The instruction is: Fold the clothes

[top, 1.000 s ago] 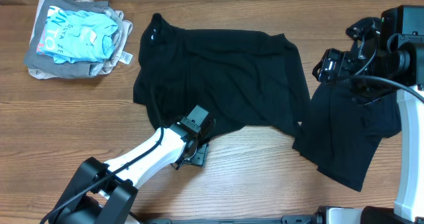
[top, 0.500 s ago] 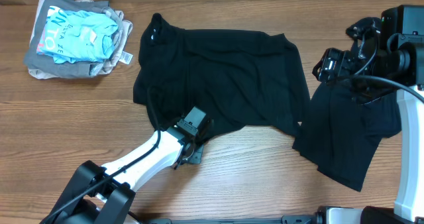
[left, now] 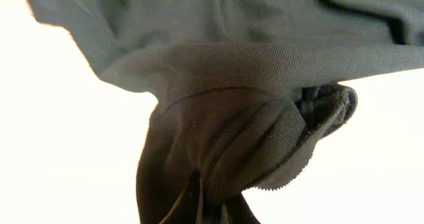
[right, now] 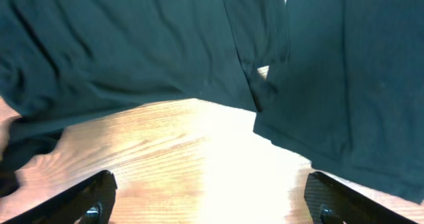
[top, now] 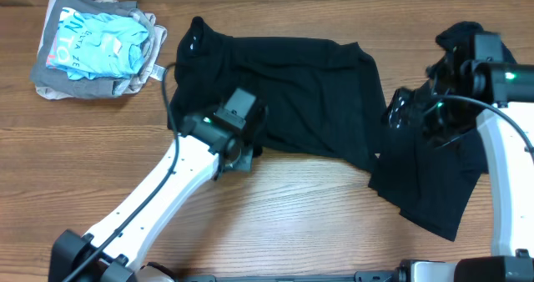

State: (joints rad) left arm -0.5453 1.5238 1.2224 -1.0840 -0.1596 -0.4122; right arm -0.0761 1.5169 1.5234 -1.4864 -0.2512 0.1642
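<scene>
A large black shirt (top: 292,82) of the clothes lies spread across the middle of the table. My left gripper (top: 240,155) is shut on its near hem, and the left wrist view shows bunched dark fabric (left: 225,138) hanging from the closed jaws (left: 205,207). A second black garment (top: 434,182) lies at the right. Above the gap between the two hovers my right gripper (top: 405,107), open and empty. The right wrist view has its fingertips (right: 89,197) wide apart over bare wood, with the shirt (right: 132,45) and the second garment (right: 358,71) ahead.
A pile of folded light blue and grey clothes (top: 96,44) sits at the far left corner. The wooden table (top: 317,224) shows bare wood along the near edge between the arms.
My left gripper has shut on the shirt's near hem and moved away from the front edge, carrying the hem up over the shirt. The right arm has shifted slightly left.
</scene>
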